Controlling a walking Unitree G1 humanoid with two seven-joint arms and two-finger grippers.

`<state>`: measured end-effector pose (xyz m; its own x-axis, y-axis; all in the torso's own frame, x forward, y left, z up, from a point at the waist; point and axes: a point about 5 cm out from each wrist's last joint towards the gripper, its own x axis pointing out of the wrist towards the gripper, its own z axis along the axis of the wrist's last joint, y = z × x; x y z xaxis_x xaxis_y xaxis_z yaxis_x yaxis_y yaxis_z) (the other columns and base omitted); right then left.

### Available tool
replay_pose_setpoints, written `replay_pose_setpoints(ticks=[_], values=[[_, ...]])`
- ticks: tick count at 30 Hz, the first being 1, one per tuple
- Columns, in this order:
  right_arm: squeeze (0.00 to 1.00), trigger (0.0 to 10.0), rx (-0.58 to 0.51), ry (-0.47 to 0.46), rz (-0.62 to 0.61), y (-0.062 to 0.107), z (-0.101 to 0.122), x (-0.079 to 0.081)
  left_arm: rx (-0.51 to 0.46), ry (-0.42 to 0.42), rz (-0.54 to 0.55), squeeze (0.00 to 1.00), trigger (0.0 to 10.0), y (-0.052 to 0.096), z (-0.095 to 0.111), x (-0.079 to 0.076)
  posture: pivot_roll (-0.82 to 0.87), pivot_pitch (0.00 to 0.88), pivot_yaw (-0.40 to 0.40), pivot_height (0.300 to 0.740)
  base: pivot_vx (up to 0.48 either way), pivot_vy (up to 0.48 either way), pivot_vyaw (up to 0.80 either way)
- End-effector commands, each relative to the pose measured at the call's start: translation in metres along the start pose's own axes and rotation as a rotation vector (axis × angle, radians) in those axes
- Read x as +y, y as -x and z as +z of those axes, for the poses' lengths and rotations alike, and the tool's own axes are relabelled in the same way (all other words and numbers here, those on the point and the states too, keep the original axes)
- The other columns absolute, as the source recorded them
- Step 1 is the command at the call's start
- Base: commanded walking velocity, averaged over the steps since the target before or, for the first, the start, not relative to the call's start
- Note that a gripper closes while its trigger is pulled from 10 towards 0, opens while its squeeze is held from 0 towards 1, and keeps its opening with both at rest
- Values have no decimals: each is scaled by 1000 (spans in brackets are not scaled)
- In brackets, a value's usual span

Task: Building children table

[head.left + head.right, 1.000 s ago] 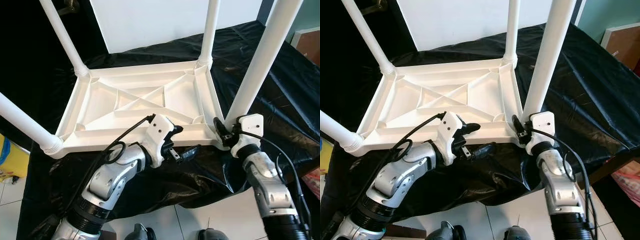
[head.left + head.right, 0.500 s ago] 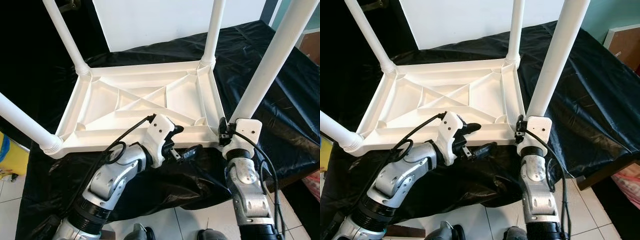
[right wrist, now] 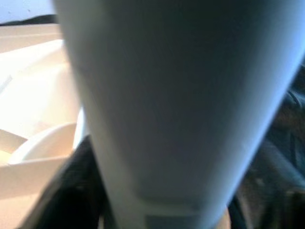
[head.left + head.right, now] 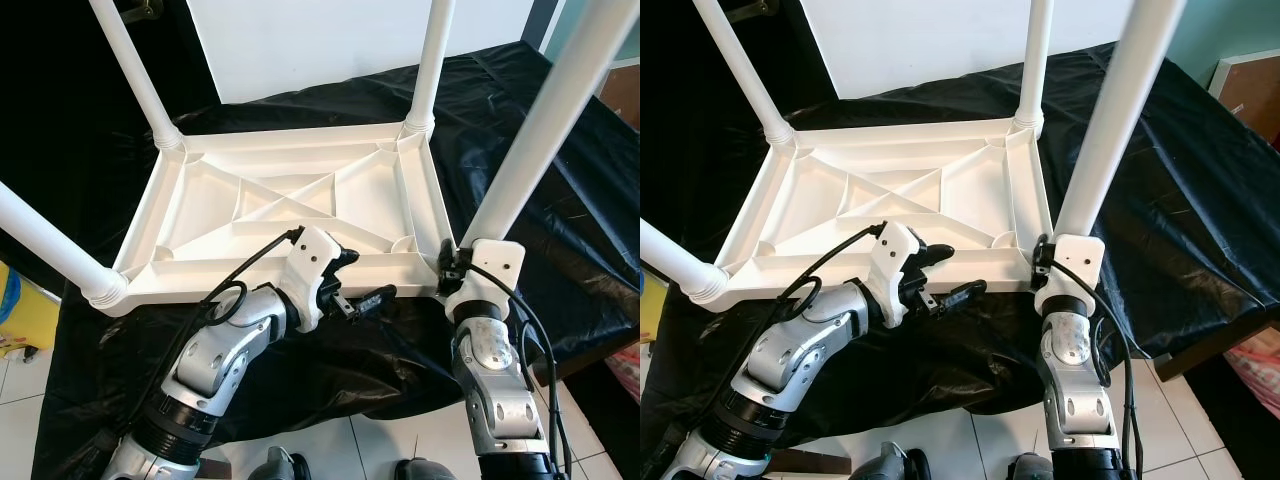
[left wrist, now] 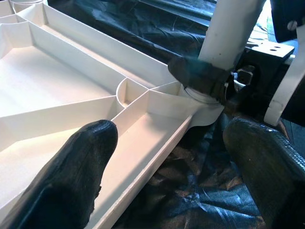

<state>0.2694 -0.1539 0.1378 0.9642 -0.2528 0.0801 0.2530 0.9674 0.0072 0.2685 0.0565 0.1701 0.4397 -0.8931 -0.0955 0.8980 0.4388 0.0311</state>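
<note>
White moulded plastic is being handled here: an upturned white plastic children's table top (image 4: 290, 215), ribbed underside up, is lying on a worktop draped in crinkled black plastic sheeting (image 4: 560, 190), with four round white plastic legs standing up from its corners. The near right white leg (image 4: 540, 140) is being gripped at its base, just above the corner socket, by the right gripper (image 4: 447, 272), its black fingers being pinched on the tube. The left gripper (image 4: 355, 285) is being held at the near rim of the table top with its fingers (image 5: 81, 167) spread, one over the rib channel and one outside the rim. The step in hand is judged to be the seating of that leg; it would be done well if the tube were being kept in line with its socket and pressed straight down while the rim is being steadied, since a tilted push could jam the joint or slide the top on the slippery sheeting.
</note>
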Motion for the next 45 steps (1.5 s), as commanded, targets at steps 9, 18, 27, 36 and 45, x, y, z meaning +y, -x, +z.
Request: replay_pose_setpoints(ticks=[9, 18, 27, 36, 45], values=[[1000, 10000, -62, -6, 169, -4, 2, -27, 8, -4, -27, 0, 10000, 4, -1, -3, -91, 140, 92, 740, 0, 0, 0], [0, 10000, -61, 3, 354, -9, 3, -34, 11, -9, -17, 0, 10000, 6, -1, -2, -85, 129, 90, 740, 0, 0, 0], [0, 10000, -10, 98, 738, -22, 7, -38, -3, -23, 3, 0, 10000, 4, 0, 0, -88, 119, 62, 740, 0, 0, 0], [0, 10000, 10, 138, 904, -38, 9, -27, -10, -24, 9, 0, 10000, 4, 1, 2, -96, 126, 63, 740, 0, 0, 0], [0, 0, 17, 153, 958, -42, 6, -26, -13, -23, 8, 0, 10000, 4, 2, -1, -82, 134, 66, 740, 0, 0, 0]])
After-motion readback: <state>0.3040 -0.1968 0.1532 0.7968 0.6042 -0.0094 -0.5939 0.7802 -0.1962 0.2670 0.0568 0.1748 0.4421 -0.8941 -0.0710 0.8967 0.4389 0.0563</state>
